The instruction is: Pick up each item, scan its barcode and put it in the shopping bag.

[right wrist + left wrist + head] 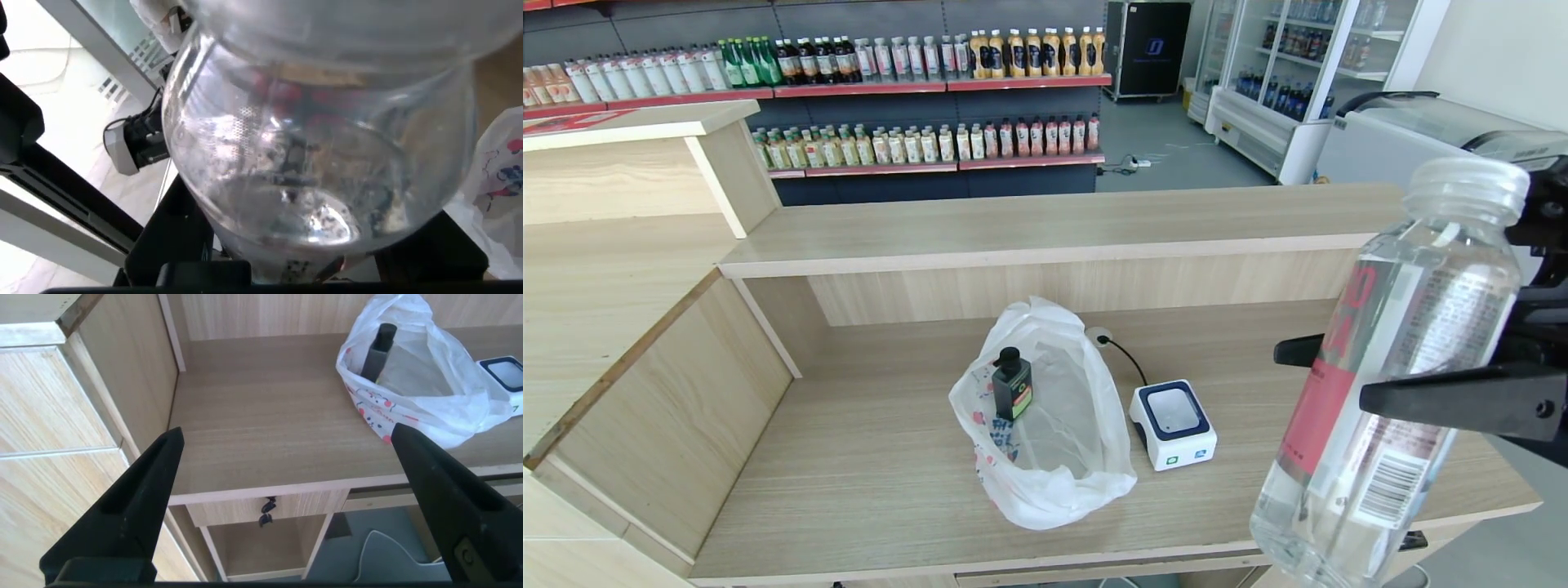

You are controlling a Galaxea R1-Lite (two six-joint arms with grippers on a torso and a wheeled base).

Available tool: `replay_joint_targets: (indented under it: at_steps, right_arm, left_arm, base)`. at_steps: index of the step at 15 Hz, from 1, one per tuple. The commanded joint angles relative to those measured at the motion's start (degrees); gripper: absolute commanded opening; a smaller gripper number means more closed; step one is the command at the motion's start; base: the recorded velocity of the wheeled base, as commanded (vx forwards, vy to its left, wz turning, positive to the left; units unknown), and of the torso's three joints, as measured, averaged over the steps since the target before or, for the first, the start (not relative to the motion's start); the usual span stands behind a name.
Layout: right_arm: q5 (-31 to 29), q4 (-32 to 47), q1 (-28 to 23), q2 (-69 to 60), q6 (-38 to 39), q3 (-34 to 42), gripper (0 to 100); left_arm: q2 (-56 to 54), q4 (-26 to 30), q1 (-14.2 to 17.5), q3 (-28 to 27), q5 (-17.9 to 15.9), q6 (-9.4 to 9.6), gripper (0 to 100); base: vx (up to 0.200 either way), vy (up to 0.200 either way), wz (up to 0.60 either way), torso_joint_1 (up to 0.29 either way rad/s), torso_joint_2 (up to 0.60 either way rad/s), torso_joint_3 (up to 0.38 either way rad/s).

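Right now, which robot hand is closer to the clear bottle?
Right. The right gripper is shut around the clear bottle, holding it up. The left gripper hangs open over the counter front edge, beyond the shopping bag.

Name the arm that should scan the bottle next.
Right. Its end effector grips the clear plastic red-labelled bottle, on the side of the white box-shaped scanner; the left end effector is open, empty, farther off beyond the white plastic bag.

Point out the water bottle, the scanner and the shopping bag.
water bottle [1421, 327], head view, on its labelled middle.
scanner [1172, 412], head view, on its top window.
shopping bag [1049, 496], head view, on its white near wall.
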Motion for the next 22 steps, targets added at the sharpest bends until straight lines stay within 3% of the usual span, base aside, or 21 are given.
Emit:
replay_joint_targets:
  at_steps: [1, 11, 13, 15, 17, 18, 21, 22]
  right_arm:
    - [0.0, 0.1, 0.0, -0.2, 0.2, 0.0, 0]
    - [-0.1, 0.3, -0.7, -1.9, 1.4, 0.3, 0]
    - [-0.1, 0.4, -3.0, -2.3, 1.3, 0.4, 0]
    - [-0.1, 0.0, -8.9, -2.2, 0.6, 0.8, 0]
    - [-0.5, 0.5, -20.0, -1.1, -4.5, 1.0, 0]
    - [-3.0, 1.6, -23.9, -0.6, -6.2, 1.6, 0]
    - [-26.4, 14.8, -32.7, 0.6, -16.7, 1.6, 0]
    - [-31.6, 16.1, -33.3, 0.7, -19.7, 1.6, 0]
  left_arm:
    - [0.0, 0.0, 0.0, 0.0, 0.0, 0.0, 100]
    - [0.0, 0.0, 0.0, 0.0, 0.0, 0.0, 100]
    - [0.0, 0.0, 0.0, 0.0, 0.0, 0.0, 100]
    - [0.0, 0.0, 0.0, 0.0, 0.0, 0.0, 100]
    - [0.1, 0.0, 0.0, 0.0, 0.0, 0.0, 100]
    - [0.1, 0.0, 0.0, 0.0, 0.0, 0.0, 100]
    - [0.0, 0.0, 0.0, 0.0, 0.0, 0.0, 100]
    - [0.1, 0.0, 0.0, 0.0, 0.0, 0.0, 100]
  base:
    - [0.0, 0.0, 0.0, 0.0, 0.0, 0.0]
    - [0.0, 0.0, 0.0, 0.0, 0.0, 0.0]
    - [0.0, 0.0, 0.0, 0.0, 0.0, 0.0]
    - [0.0, 0.0, 0.0, 0.0, 0.0, 0.0]
    - [0.0, 0.0, 0.0, 0.0, 0.0, 0.0]
    - [0.0, 0.0, 0.0, 0.0, 0.0, 0.0]
    - [0.0, 0.0, 0.0, 0.0, 0.0, 0.0]
    - [0.0, 0.0, 0.0, 0.0, 0.0, 0.0]
